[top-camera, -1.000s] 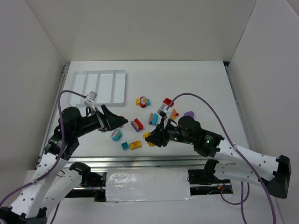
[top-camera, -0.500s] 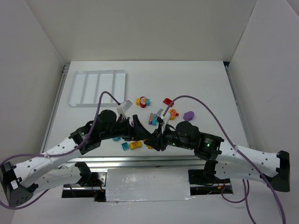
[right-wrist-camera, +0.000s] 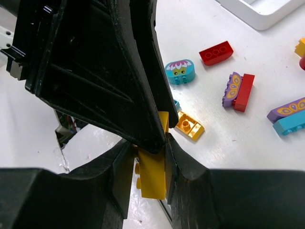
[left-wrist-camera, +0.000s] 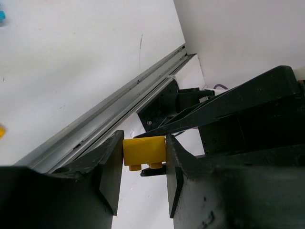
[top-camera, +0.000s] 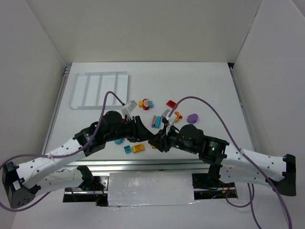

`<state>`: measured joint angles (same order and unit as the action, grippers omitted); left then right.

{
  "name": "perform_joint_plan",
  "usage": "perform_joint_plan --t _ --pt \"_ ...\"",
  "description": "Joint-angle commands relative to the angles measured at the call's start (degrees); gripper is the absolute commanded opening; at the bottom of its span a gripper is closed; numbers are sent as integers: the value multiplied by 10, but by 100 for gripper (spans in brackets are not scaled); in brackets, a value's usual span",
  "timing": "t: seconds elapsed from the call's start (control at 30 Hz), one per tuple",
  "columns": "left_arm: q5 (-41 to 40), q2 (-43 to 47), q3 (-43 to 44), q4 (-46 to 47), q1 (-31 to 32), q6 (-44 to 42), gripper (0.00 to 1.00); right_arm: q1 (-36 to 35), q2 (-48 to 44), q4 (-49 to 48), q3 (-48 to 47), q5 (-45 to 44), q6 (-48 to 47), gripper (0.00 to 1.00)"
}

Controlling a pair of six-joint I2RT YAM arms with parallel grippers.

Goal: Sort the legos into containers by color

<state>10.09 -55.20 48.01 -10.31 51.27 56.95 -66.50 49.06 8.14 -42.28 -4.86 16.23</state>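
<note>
**Left gripper** (left-wrist-camera: 144, 142): both matte black fingers press flat against opposite ends of a yellow brick (left-wrist-camera: 144, 150). The brick is a smooth, glossy block, and round studs show on its lower face in this view.

**Right gripper** (right-wrist-camera: 151, 160): the jaws are clamped on the same yellow brick. In its wrist view the brick is an oblong with studs down its left side, and a wedge-shaped left finger overlaps its upper end.

**Location:** the brick is held clear of the white table (top-camera: 209, 86), near its front edge. It is well apart from the white tray (top-camera: 127, 90), whose four long parallel compartments sit at far left.

**Loose on the table:**
- a red studded brick (right-wrist-camera: 216, 52)
- a rounded teal piece (right-wrist-camera: 180, 71) with a printed flower
- a purple dome (top-camera: 192, 117)
</note>
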Motion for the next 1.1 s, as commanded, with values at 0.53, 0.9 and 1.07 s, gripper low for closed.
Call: perform_joint_plan --t 0.53,0.9,1.07 --pt "-192 21 111 -124 5 -49 0 0 -7 -46 12 -78 33 100" --pt "-388 -190 265 -185 -202 -146 0 1 -110 11 56 -149 82 100" --pt "-354 -341 355 -124 -300 -206 0 0 -126 57 57 -137 105 100"
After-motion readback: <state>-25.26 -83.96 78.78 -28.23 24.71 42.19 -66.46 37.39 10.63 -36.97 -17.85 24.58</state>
